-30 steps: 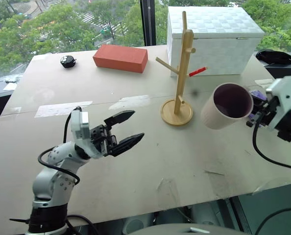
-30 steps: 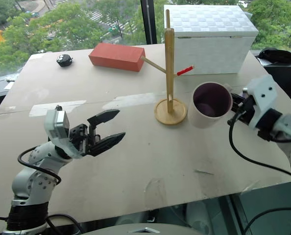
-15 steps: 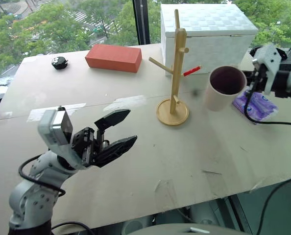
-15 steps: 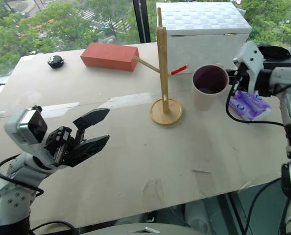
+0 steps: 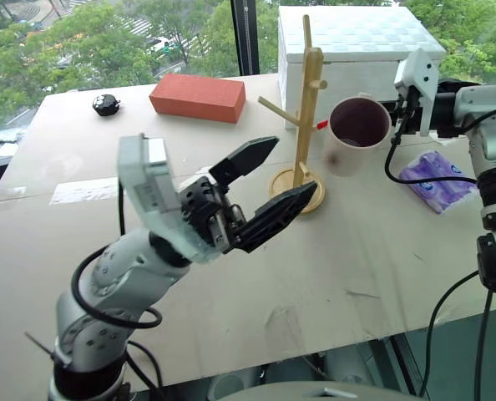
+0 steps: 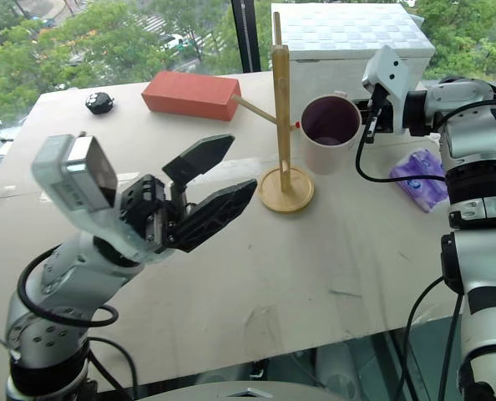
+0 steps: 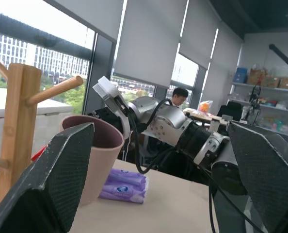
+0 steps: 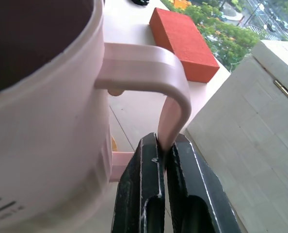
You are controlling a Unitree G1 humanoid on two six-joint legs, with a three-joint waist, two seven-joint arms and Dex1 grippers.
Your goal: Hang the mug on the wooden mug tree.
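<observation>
Now the mug (image 6: pixel 330 132), carried closer, hangs beside the wooden mug tree (image 6: pixel 283 125).

You're looking at a pale grey desk (image 5: pixel 373 251) with scuffs and tape patches, pushed against a big window (image 5: pixel 106 42) with a dark upright frame bar (image 5: pixel 248 33); daylight comes in over green treetops and a street outside. At the desk's far edge stands a white woven-pattern box (image 5: pixel 356 33). In the left wrist view you see grey roller blinds (image 7: pixel 149 43), shelves with boxes (image 7: pixel 265 82) and a seated person (image 7: pixel 175 97) beyond.
</observation>
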